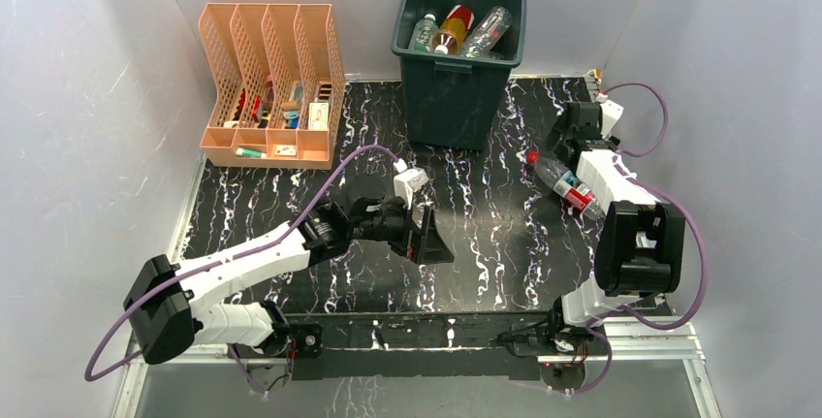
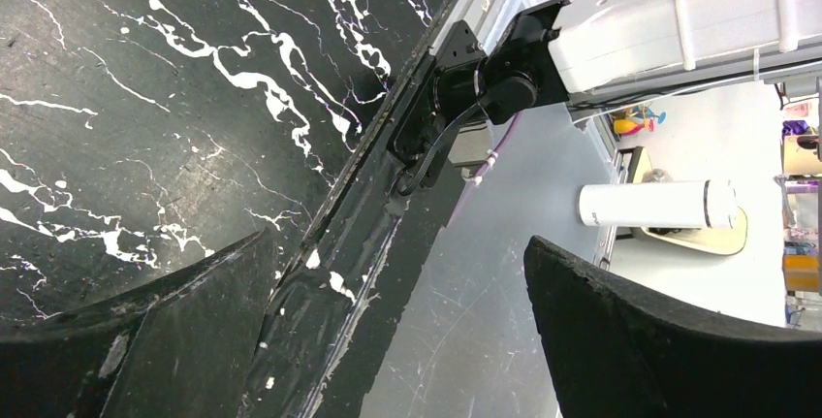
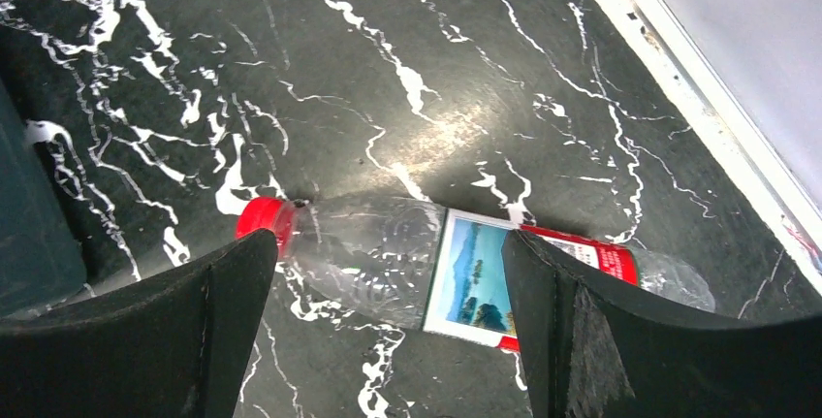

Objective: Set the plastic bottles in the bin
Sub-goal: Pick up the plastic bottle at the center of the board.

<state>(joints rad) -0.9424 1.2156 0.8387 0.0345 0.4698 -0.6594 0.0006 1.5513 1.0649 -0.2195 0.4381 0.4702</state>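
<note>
One clear plastic bottle with a red cap and a picture label lies on its side on the black marbled bench, toward the right edge and well apart from the bin. The right gripper hangs directly over it with jaws wide apart, one finger by the bottle's cap and the other over its label. No contact is visible and nothing is held. The dark green bin stands at the far middle of the bench and holds at least three bottles: a green-labelled bottle, a red-and-yellow bottle and a clear crumpled bottle. Anything beneath them is hidden. The left gripper, near the bench centre, is spread wide and empty, looking toward the near edge. No other loose bottle shows on the bench. The peach file organizer at far left holds small items too small to identify. Assessment: the task is nearly complete, and this one bottle is left to be grasped, carried and dropped in.
</note>
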